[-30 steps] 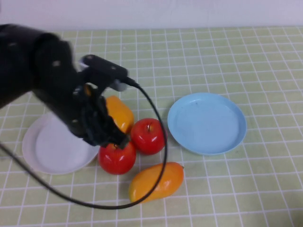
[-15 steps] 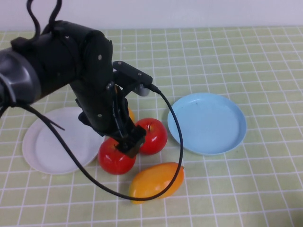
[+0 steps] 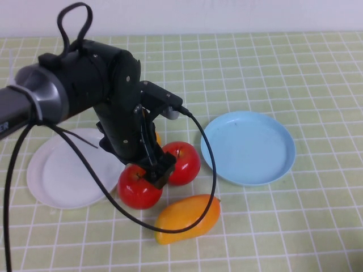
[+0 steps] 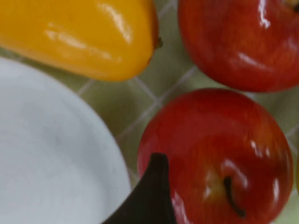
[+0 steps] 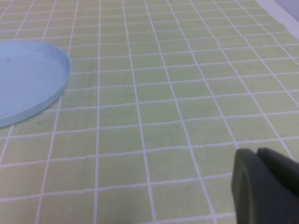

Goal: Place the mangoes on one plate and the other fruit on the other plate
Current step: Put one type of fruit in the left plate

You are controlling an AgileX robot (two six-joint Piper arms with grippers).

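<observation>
Near apple [image 3: 139,187] sits on the checked cloth [image 3: 272,226] just beside the white plate [image 3: 62,175], on the side toward the blue plate [image 3: 248,147]; stem up, seen close in the left wrist view [image 4: 219,158]. Second apple [image 3: 180,163] touches it, one step further toward the blue plate. One mango [image 3: 188,217] lies on the cloth nearer the camera than the near apple, close to it. Other mango [image 4: 79,35] lies behind the near apple, mostly hidden under the arm in the high view. Neither plate holds any fruit. Left gripper [image 3: 157,170] low over the near apple, one dark fingertip [image 4: 149,196] at its flank on the white-plate side; the jaws are spread. Right gripper [image 5: 266,186] over bare cloth, well apart from the apples, blue plate rim [image 5: 32,79] in its view; jaws closed on nothing
</observation>
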